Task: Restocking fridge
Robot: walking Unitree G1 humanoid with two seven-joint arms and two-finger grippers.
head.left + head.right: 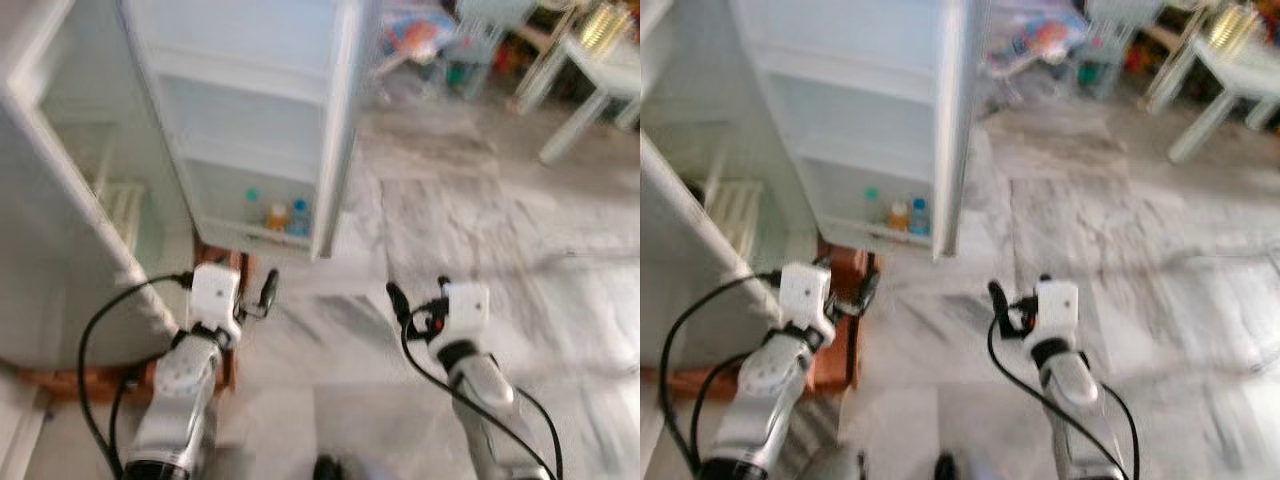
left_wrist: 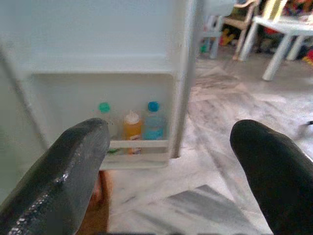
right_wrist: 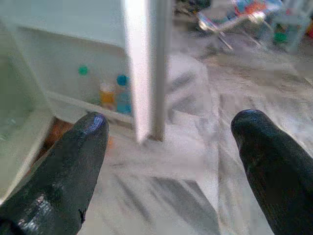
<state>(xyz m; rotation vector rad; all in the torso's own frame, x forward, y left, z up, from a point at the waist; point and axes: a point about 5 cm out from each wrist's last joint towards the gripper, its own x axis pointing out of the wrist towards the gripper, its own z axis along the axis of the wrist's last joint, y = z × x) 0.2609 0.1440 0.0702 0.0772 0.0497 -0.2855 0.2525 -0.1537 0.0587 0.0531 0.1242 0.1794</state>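
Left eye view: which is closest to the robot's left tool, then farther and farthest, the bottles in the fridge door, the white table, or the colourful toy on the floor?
From the left tool:
1. Bottles, on the bottom shelf of the open fridge door, just ahead of the tool.
2. Colourful toy, on the floor beyond the door, to the right.
3. White table, far right corner.

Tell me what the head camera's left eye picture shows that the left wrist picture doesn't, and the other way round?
Left eye: both silver arms, the left gripper and right gripper raised over the marble floor, and the fridge's inside. Left wrist: a close look between its open jaws at the bottles in the fridge door. Both: the open fridge door with three bottles on its bottom shelf, and a white table.
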